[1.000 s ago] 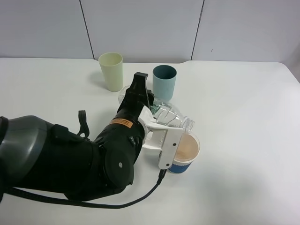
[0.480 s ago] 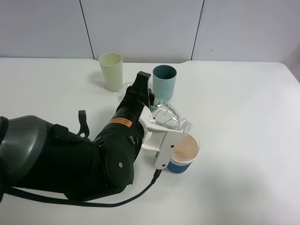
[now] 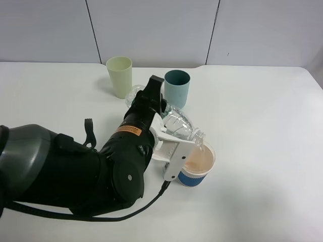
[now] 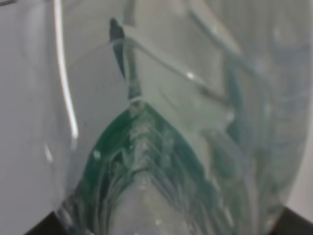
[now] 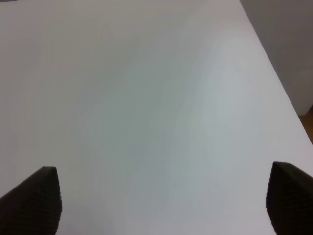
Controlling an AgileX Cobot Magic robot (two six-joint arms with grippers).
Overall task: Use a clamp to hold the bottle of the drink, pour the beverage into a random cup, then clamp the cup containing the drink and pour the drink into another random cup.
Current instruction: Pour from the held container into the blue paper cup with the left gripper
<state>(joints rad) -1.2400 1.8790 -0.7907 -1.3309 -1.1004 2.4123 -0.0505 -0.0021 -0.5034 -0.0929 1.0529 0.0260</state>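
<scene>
My left gripper [image 3: 174,135] is shut on the clear ribbed bottle [image 3: 180,122], which is tipped steeply with its open mouth just over the rim of the blue-and-white paper cup [image 3: 199,166]. The cup's inside looks peach, and I cannot make out the beverage in it. Behind the bottle stands the teal tumbler [image 3: 177,86]. In the left wrist view the bottle [image 4: 142,161] fills the picture, something green showing through the plastic. In the right wrist view my right gripper [image 5: 156,200] stands open over bare white table [image 5: 146,98], its dark fingertips [image 5: 36,196] wide apart and nothing between them.
A pale yellow-green tumbler [image 3: 119,75] stands at the back, left of the teal one. The bulky black left arm [image 3: 75,171] covers the front left of the table. The table's edge [image 5: 274,73] shows in the right wrist view.
The bottle has tipped further, its mouth sinking closer to the paper cup's rim, and the white jaw has swung slightly left. The cups have not moved.
</scene>
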